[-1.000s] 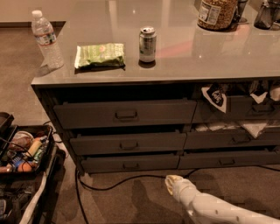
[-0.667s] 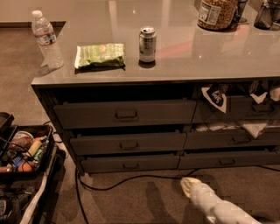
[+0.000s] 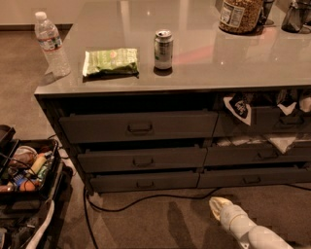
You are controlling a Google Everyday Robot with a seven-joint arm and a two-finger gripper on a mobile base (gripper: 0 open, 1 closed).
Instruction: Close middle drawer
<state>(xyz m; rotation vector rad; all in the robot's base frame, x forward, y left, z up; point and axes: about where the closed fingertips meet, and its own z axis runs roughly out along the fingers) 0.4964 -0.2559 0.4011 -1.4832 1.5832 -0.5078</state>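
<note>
The middle drawer (image 3: pixel 141 159) is in the left column of the dark grey cabinet, between a taller-fronted drawer (image 3: pixel 138 126) above and a slimmer one (image 3: pixel 144 182) below. Its front carries a small dark pull handle (image 3: pixel 143 163) and stands slightly out, with a dark gap above it. Its inside is hidden. My gripper (image 3: pixel 216 204) is on the end of the white arm, low over the carpet at the bottom right. It is in front of the right drawer column, below and to the right of the middle drawer, and apart from it.
On the countertop (image 3: pixel 204 63) stand a water bottle (image 3: pixel 51 44), a green snack bag (image 3: pixel 110 61), a can (image 3: pixel 163 49) and a jar (image 3: pixel 242 14). Right-column drawers (image 3: pixel 257 154) hang open with packets spilling out. A black cable (image 3: pixel 141 199) crosses the floor. An open case (image 3: pixel 24 175) sits at left.
My gripper and arm have moved to the right along the floor, farther from the left drawer column. The drawers have not moved.
</note>
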